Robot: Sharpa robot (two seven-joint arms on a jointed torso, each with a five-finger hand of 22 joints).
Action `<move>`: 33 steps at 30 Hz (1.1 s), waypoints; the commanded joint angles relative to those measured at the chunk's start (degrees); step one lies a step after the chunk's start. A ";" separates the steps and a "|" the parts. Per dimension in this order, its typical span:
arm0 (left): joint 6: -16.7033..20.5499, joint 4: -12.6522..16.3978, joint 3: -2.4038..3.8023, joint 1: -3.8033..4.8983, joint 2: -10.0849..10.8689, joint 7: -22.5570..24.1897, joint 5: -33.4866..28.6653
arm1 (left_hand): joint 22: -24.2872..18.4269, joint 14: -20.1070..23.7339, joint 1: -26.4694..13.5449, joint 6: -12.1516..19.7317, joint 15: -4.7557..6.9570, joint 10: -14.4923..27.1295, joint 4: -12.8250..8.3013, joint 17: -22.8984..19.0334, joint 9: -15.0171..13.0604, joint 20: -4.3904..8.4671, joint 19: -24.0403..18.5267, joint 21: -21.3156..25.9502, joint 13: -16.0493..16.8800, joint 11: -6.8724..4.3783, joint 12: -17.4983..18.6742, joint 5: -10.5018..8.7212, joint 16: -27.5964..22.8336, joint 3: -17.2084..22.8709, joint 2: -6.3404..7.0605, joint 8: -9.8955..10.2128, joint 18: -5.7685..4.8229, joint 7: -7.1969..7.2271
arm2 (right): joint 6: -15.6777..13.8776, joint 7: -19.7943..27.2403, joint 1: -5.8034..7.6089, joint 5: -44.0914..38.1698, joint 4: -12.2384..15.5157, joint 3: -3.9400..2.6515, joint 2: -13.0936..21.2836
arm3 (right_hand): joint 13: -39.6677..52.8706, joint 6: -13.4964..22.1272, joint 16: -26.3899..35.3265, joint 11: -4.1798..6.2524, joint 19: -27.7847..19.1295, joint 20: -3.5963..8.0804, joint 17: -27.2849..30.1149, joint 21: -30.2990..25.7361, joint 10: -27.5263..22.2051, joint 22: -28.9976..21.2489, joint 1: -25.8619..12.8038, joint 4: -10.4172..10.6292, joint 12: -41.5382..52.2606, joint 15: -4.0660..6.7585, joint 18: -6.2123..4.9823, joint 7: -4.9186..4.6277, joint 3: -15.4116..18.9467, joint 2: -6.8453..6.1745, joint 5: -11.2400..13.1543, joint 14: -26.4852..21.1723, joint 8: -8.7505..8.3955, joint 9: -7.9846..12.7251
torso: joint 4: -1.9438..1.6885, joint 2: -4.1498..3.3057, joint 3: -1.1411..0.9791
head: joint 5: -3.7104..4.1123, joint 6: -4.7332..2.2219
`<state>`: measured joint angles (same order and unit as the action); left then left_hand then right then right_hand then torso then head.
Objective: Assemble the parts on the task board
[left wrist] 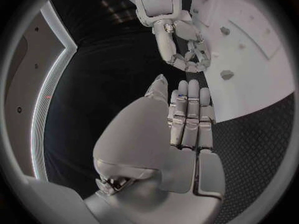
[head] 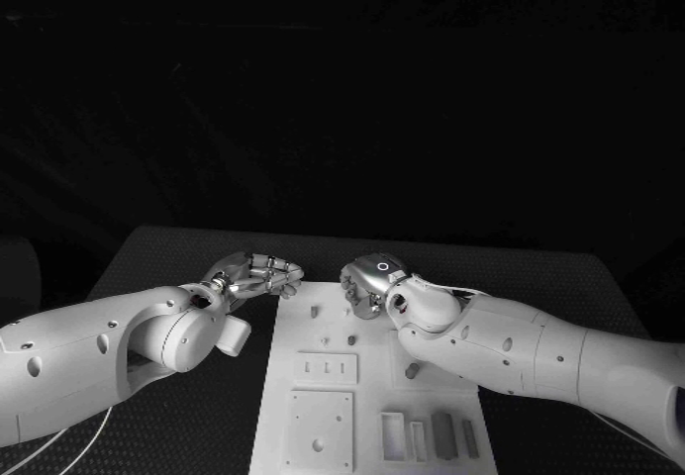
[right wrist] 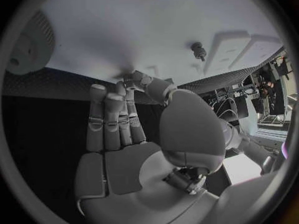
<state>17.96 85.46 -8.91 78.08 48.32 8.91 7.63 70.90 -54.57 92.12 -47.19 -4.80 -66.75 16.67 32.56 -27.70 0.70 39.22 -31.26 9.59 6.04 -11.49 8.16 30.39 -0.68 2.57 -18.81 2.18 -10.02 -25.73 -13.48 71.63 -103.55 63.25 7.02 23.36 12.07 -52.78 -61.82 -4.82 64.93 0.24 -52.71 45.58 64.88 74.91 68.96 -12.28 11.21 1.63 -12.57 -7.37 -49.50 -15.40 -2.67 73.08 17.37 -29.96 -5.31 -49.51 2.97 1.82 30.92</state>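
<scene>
The task board (head: 374, 396) is seen lying in the middle of the black table (head: 571, 287), its far edge between the two hands. The left hand (head: 257, 275) is placed at the board's far left corner, over the table just beside the edge; in the left wrist view its fingers (left wrist: 190, 119) are held straight and close together with nothing between them, so it is recorded as released and empty. The right hand (head: 374, 282) is placed over the far end of the board; in the right wrist view its fingers (right wrist: 112, 119) are extended side by side toward the white surface and no part is observed in them, so it is likewise taken as empty. Whether any fingertip touches the board cannot be told. Small parts, such as a peg (right wrist: 199, 50) standing near the right hand, are seen upright in the board, and further slotted pieces (head: 445, 435) lie at its near end. It is judged that a part is about to be selected at the far end. For this step to be done well, one standing peg should be approached from above, the thumb and one finger should be closed squarely on it, and neighbouring parts should be left undisturbed. The left hand would best be rested on the board's edge so that sliding is prevented.
</scene>
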 commanded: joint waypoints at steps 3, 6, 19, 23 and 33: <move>0.22 0.12 0.05 0.13 0.09 0.60 -0.22 | -0.06 -0.19 -0.33 -0.06 0.03 -0.25 0.01 0.07 0.07 0.21 0.26 -0.38 0.06 0.08 0.40 -0.29 0.23 0.31 0.44 0.41 0.15 -0.28 | -1.40 -0.30 0.11 1.02 0.73 -0.07 0.79 | -1.43 3.18 0.11 -1.72 -1.03 -0.63 0.05 -0.38 -3.22 0.82 -1.44 -1.63 -2.50 -1.67 -2.33 -0.40 1.54 -1.70 -0.09 -0.83 -1.64 0.93 | 0.07 -0.01 -0.07 | -0.04 -0.14; 0.32 0.05 0.05 0.14 0.19 0.60 -0.23 | -0.07 -0.19 -0.33 -0.05 0.03 -0.25 0.01 0.07 0.07 0.21 0.26 -0.38 0.06 0.08 0.42 -0.29 0.23 0.31 0.45 0.42 0.15 -0.29 | -2.53 -0.59 0.20 1.05 1.25 -0.07 1.21 | -1.92 3.73 -0.03 -2.06 -1.44 -0.96 0.05 -0.51 -3.87 0.88 -2.16 -2.58 -3.25 -2.01 -2.42 -0.57 2.47 -1.79 -0.10 -1.28 -1.82 1.06 | 0.04 -0.05 -0.10 | -0.05 -0.17; 0.38 -0.61 0.05 0.24 0.69 0.62 -0.30 | -0.09 -0.18 -0.32 -0.04 0.03 -0.24 0.00 0.08 0.07 0.21 0.25 -0.40 0.07 0.09 0.46 -0.30 0.22 0.33 0.52 0.46 0.16 -0.30 | -4.19 -0.18 2.60 3.09 8.10 -1.19 7.36 | -2.26 3.31 -0.50 -1.76 -1.34 -1.17 0.23 -0.60 -2.29 0.78 -3.76 -3.12 -3.15 -1.70 -2.43 -0.67 2.65 -1.80 -0.13 -1.47 -1.21 0.86 | 0.26 -0.06 -0.20 | 0.28 -1.10; 0.29 -0.56 0.05 0.24 0.89 0.68 -0.30 | -0.09 -0.18 -0.30 -0.05 0.03 -0.25 -0.01 0.09 0.06 0.21 0.25 -0.40 0.08 0.09 0.47 -0.29 0.22 0.35 0.52 0.46 0.16 -0.29 | -1.83 0.33 3.08 4.53 10.19 -1.87 10.49 | -1.62 2.33 -0.78 -0.64 -0.76 -0.90 0.40 -0.34 1.12 0.82 -3.66 -2.80 -1.58 -0.65 -2.43 -1.00 2.07 -1.78 -0.12 -0.91 -0.58 0.67 | 0.32 -0.07 -0.24 | 0.42 -1.44; 0.15 -0.97 0.04 0.24 0.96 0.74 -0.30 | -0.12 -0.20 -0.26 -0.11 0.04 -0.31 -0.01 0.12 0.04 0.22 0.24 -0.42 0.11 0.07 0.47 -0.28 0.21 0.41 0.52 0.46 0.16 -0.28 | 10.90 1.86 3.95 6.50 11.12 -2.42 14.94 | -1.80 3.09 -0.58 -0.69 -1.28 -1.01 0.83 -0.27 0.90 1.01 -7.45 -1.93 -2.32 -0.66 -2.43 0.14 5.85 -1.77 -0.07 -1.25 -0.83 0.94 | 1.09 0.05 -0.65 | 0.21 -2.15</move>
<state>18.23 84.42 -8.91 78.21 49.39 8.93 7.56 70.85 -54.57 91.89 -47.19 -4.80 -66.75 16.67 32.59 -27.70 0.70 39.22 -31.49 9.63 6.04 -11.28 8.16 30.39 -0.68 2.80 -18.60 2.17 -10.02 -21.27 -12.94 75.58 -98.33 74.53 4.59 38.15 10.38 -49.88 -62.29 -5.53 64.13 -0.65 -51.96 45.26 66.31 74.95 62.08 -14.21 9.07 1.02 -12.56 -7.47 -44.15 -17.18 -2.67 72.37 16.78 -29.13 -4.48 -49.55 2.46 2.05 28.98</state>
